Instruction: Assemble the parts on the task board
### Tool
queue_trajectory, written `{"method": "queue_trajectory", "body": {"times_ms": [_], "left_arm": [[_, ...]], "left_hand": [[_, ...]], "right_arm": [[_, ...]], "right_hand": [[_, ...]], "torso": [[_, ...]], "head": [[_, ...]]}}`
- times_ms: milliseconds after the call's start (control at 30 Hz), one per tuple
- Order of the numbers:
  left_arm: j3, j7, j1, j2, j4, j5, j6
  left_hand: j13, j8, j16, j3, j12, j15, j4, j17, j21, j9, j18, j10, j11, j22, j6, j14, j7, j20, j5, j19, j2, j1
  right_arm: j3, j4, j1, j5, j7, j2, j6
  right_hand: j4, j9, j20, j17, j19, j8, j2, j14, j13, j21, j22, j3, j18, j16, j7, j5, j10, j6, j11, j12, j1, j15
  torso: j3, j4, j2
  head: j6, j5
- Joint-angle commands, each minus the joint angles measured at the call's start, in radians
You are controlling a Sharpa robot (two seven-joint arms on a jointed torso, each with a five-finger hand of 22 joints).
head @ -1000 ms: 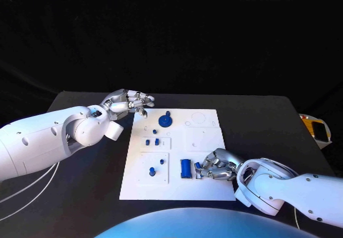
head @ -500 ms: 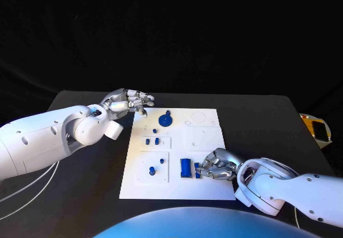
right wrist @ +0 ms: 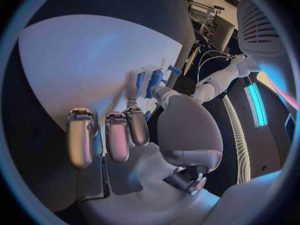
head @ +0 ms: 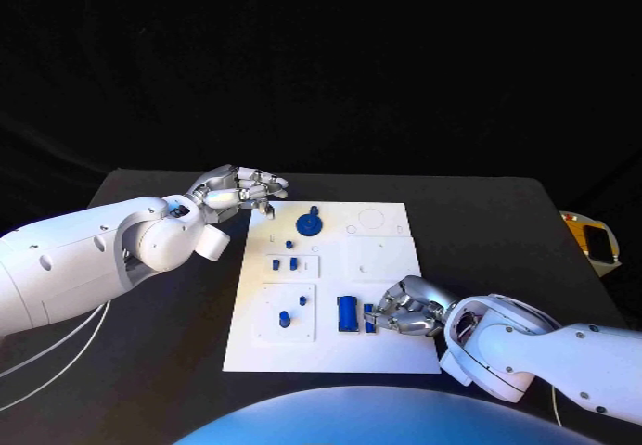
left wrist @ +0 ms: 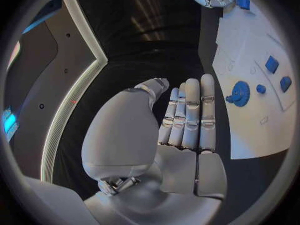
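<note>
A small blue part has straightened: in the head view, the right hand (head: 408,310), lower right, fingers curled at a blue part (head: 347,313) on the task board (head: 381,260); whether it grips, I cannot tell. Left hand (head: 244,192) hovers upper left, spread, empty. Left wrist view: fingers straight beside the gear (left wrist: 240,93). Right wrist view: fingertips (right wrist: 132,91) at blue parts; press straight down, slowly.

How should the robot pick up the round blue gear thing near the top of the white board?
Probably from straight above, pinching the raised knob at the centre of the round blue gear. It lies flat on the white task board, so its rim gives little to grasp. The left hand hovers nearest.
</note>
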Motion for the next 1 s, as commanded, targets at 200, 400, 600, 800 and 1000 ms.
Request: {"method": "queue_trajectory", "body": {"times_ms": [200,400,600,800,1000], "left_arm": [[0.0,0.018,0.0,0.002,-0.001,0.008,0.006],[0.0,0.03,-0.001,0.012,-0.014,0.017,-0.07],[-0.001,0.059,-0.011,0.032,-0.037,0.068,-0.142],[-0.001,0.091,-0.035,0.066,-0.081,0.133,-0.176],[0.0,0.121,-0.049,0.116,-0.145,0.181,-0.215]], "left_hand": [[-0.001,0.004,0.003,0.003,0.005,0.002,0.003,0.001,0.0,-0.001,0.012,-0.008,0.002,0.002,-0.007,-0.007,0.001,0.001,0.004,0.007,0.0,0.008],[0.0,0.007,-0.006,-0.01,0.011,0.006,0.019,-0.001,-0.017,-0.001,0.009,-0.006,0.002,-0.003,-0.005,-0.036,-0.001,0.008,0.001,-0.019,-0.012,-0.006],[-0.003,0.017,-0.165,-0.006,0.022,0.02,0.046,-0.076,-0.145,0.001,0.005,0.01,0.003,-0.068,-0.003,-0.135,-0.007,0.036,-0.001,-0.125,-0.016,0.0],[-0.048,0.037,-0.47,0.03,-0.032,0.053,0.069,-0.182,-0.416,0.013,0.005,0.041,0.009,-0.237,-0.013,-0.161,-0.008,0.108,-0.002,-0.214,-0.024,0.023],[-0.101,0.031,-0.67,0.05,-0.151,0.1,0.068,-0.218,-0.596,0.012,0.01,-0.01,0.05,-0.365,-0.056,-0.218,-0.008,0.148,-0.002,-0.216,-0.028,0.032]], "right_arm": [[0.0,-0.011,0.006,0.036,0.098,-0.023,-0.026],[0.001,-0.058,0.053,0.252,0.313,-0.029,-0.03],[0.003,-0.163,0.115,0.538,0.518,0.002,0.024],[0.01,-0.353,0.154,0.71,0.633,0.091,0.1],[0.02,-0.547,0.168,0.88,0.716,0.193,0.16]], "right_hand": [[-0.037,-0.013,0.002,0.149,0.048,-0.041,0.0,0.079,0.087,-0.055,0.216,0.0,-0.003,-0.006,0.023,-0.057,-0.009,-0.05,0.013,-0.026,0.104,0.011],[-0.057,-0.03,0.021,0.091,0.01,-0.083,0.002,0.065,0.048,-0.162,0.186,-0.007,0.017,-0.032,0.049,-0.074,-0.048,-0.091,0.037,-0.079,0.147,0.032],[-0.107,-0.035,0.047,-0.207,-0.209,-0.11,0.02,-0.053,-0.267,-0.705,0.009,0.018,0.108,-0.225,0.076,-0.096,-0.327,-0.134,0.062,-0.486,0.22,0.057],[-0.149,-0.076,0.091,-0.618,-0.378,-0.171,0.023,-0.315,-0.59,-1.087,-0.197,0.126,0.142,-0.621,0.124,-0.153,-0.472,-0.193,0.106,-0.815,0.263,0.101],[-0.138,-0.121,0.128,-0.732,-0.437,-0.206,0.026,-0.407,-0.867,-1.25,-0.367,0.144,0.146,-0.859,0.134,-0.292,-0.464,-0.154,0.131,-1.024,0.211,0.137]], "torso": [[-0.0008,0.0004,-0.002],[-0.0018,0.0012,-0.012],[-0.0108,0.0037,-0.034],[-0.0175,-0.0022,-0.066],[-0.0159,0.0,-0.082]], "head": [[0.006,-0.005],[0.026,-0.012],[0.065,-0.026],[0.119,-0.033],[0.152,-0.04]]}}
